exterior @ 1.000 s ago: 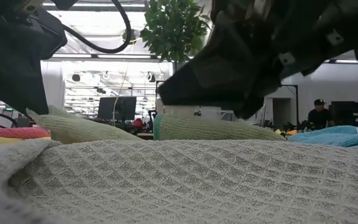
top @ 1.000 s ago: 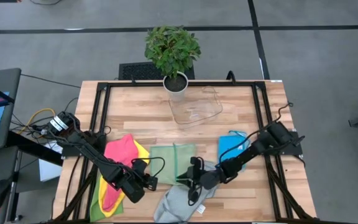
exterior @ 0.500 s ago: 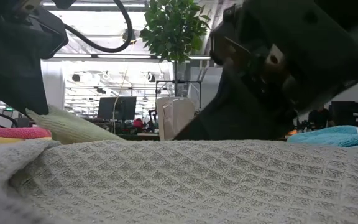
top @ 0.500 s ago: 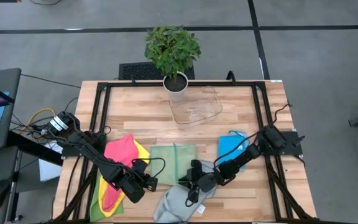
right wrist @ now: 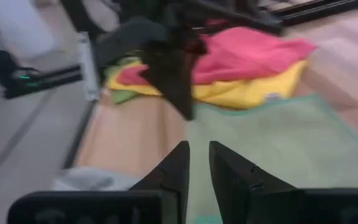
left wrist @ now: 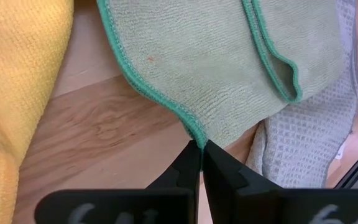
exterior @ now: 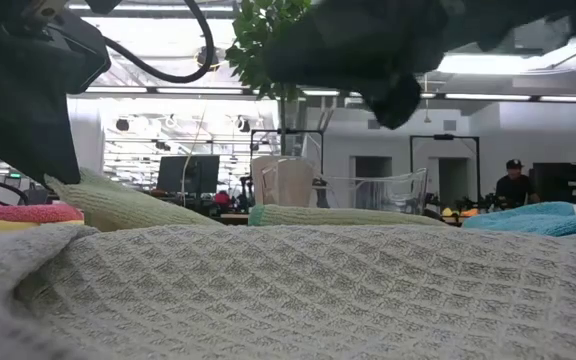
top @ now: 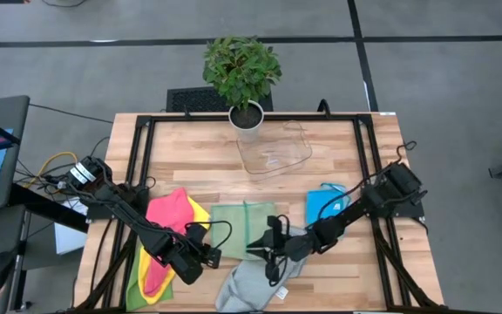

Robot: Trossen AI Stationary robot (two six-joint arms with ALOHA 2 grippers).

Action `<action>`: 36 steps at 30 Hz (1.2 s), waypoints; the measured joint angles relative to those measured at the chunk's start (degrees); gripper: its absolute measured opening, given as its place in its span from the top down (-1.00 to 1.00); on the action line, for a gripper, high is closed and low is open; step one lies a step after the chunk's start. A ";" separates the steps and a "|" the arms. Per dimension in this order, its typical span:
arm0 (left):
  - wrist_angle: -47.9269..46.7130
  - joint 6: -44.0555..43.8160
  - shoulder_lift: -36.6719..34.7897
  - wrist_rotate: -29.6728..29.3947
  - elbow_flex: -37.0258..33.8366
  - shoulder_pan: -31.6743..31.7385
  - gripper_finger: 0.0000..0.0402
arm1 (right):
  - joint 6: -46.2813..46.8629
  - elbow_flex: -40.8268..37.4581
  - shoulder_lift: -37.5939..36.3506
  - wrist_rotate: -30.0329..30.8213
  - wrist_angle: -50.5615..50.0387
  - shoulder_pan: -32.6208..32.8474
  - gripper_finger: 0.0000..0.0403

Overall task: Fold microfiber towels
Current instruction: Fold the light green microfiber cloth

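Microfiber towels: I saw them spread along the near half of the table (top: pixel 199 153).
Green towel (top: pixel 242 225): lay flat mid-table, teal edging, one corner at the left gripper's tips.
Grey waffle towel (top: pixel 255 279): crumpled at the near edge, just beside and partly under the green one; it filled the low view's foreground (exterior: pixel 298 290).
Pink towel (top: pixel 168 218): sat on top of the yellow towel (top: pixel 200 212), both left of the green one, over another green towel (top: pixel 133 281) at the table's left edge.
Blue towel (top: pixel 322 208): lay right of the green one, partly under the right arm.
Left gripper (left wrist: pixel 200 148): I read it as closed, fingers pressed together, pinching the teal hem at the green towel's corner.
Right gripper (right wrist: pixel 199 151): hovered above the green towel's right side; fingers stood slightly apart with nothing between them, as far as I could see.
Clear plastic tray (top: pixel 275 150): sat on the far side, beside the potted plant (top: pixel 242 74).
Background: a person (exterior: pixel 513 183) was visible far off in the low view.
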 joint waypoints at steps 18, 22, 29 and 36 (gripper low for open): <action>0.02 0.24 0.02 1.25 0.00 0.00 0.99 | 15.39 0.12 14.94 6.00 2.21 3.74 0.57; 0.02 0.33 0.02 1.77 0.00 -0.01 0.99 | 13.02 -0.10 13.75 5.18 2.83 3.68 0.57; 0.00 0.46 0.02 1.67 0.00 0.00 0.99 | 0.39 -0.05 3.45 7.63 0.03 2.75 0.57; 0.00 0.51 0.02 1.49 0.00 0.00 0.99 | -3.99 -5.66 -2.96 16.93 -2.96 -0.34 0.58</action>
